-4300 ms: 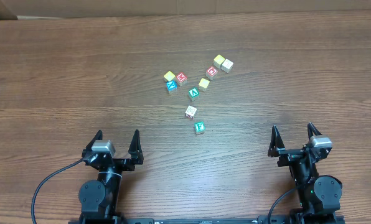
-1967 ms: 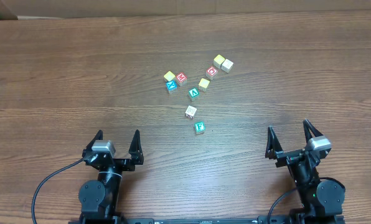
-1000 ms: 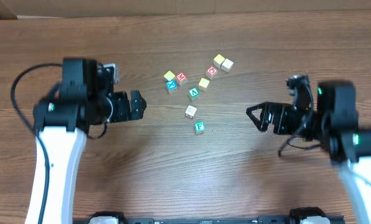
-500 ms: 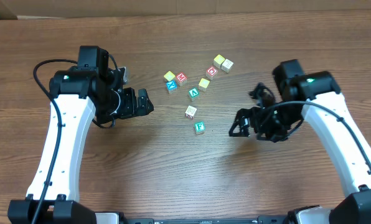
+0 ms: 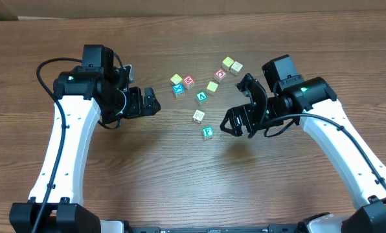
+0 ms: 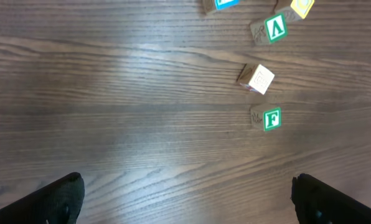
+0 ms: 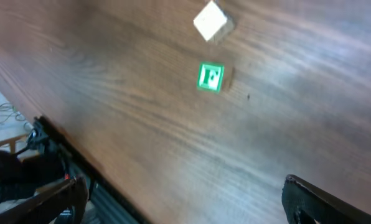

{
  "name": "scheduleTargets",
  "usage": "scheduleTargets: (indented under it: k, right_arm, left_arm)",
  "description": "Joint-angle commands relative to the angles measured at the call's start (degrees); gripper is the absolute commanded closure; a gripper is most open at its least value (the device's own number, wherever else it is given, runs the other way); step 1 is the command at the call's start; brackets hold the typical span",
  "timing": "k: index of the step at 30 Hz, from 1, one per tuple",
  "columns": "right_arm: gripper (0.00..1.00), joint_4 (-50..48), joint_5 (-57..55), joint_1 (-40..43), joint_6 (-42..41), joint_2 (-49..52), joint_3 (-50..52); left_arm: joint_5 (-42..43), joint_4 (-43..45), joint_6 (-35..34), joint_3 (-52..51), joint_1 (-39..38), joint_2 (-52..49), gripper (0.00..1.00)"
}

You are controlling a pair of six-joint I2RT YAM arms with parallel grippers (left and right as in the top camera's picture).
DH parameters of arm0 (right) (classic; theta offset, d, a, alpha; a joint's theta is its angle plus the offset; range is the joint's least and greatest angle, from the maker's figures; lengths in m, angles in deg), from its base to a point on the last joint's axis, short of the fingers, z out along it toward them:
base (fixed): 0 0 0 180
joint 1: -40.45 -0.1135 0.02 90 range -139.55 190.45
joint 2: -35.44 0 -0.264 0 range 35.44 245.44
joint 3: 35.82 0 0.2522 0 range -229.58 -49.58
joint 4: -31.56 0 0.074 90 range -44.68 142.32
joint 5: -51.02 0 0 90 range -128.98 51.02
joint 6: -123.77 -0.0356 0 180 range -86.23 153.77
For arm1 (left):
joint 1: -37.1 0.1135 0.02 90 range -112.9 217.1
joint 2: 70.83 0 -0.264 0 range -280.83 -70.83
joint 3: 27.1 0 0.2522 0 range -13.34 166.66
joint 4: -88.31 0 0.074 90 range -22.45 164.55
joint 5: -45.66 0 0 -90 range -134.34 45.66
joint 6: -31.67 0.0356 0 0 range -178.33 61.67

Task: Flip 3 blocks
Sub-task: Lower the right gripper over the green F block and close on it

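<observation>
Three blocks lie in a loose column mid-table: a green "V" block, a whitish block with red print and a green "F" block. My left gripper hovers open to their left, nothing between its fingers. My right gripper hovers open just right of the "F" block, empty too. The left wrist view has the "F" block, the whitish block and the "V" block well ahead of the open gripper. In the right wrist view, the "F" block and whitish block lie ahead.
Other cubes sit behind the three: a yellow cube, a blue cube, a red "M" cube, a yellow cube, a red "O" cube and a cream pair. The table's near edge shows in the right wrist view.
Both arms rose from their rest pose at the table's front edge and reached toward the blocks. In the last half second the right gripper moved left, closer to the "F" block. No block moved.
</observation>
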Motion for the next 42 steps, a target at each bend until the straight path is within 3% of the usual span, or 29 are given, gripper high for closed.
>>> scheduleTargets:
  k: [1,5,11,17,28,33,42]
  right_arm:
    - [0.0,-2.2,-0.3,-0.4,0.6,-0.8,-1.1]
    - [0.0,-3.9,-0.7,-1.9,0.1,-0.4,-0.5]
    - [0.0,-6.2,-11.9,-5.6,-8.9,2.7,1.5]
    - [0.0,-10.0,-13.8,-7.1,-14.3,5.8,2.8]
    - [0.0,-12.7,-17.2,-8.3,-14.7,7.8,2.8]
    - [0.12,-14.3,-18.6,-12.8,-14.4,11.6,2.8]
    - [0.08,-18.9,-28.9,-19.6,-19.8,15.9,2.8]
  left_arm:
    - [0.8,0.0,0.5,1.3,-0.4,-0.6,0.0]
    - [0.8,0.2,0.5,1.3,-0.5,-0.6,0.0]
    - [-2.1,0.0,0.5,1.3,-0.5,-0.7,0.0]
    - [-6.1,-0.5,0.5,1.0,-0.5,-1.5,0.0]
    - [-6.5,0.8,0.0,0.8,-0.3,-1.8,0.0]
    - [-6.5,0.8,0.0,0.8,-0.4,-1.8,0.01]
    - [-6.5,0.2,0.1,0.8,-0.4,-1.8,0.0]
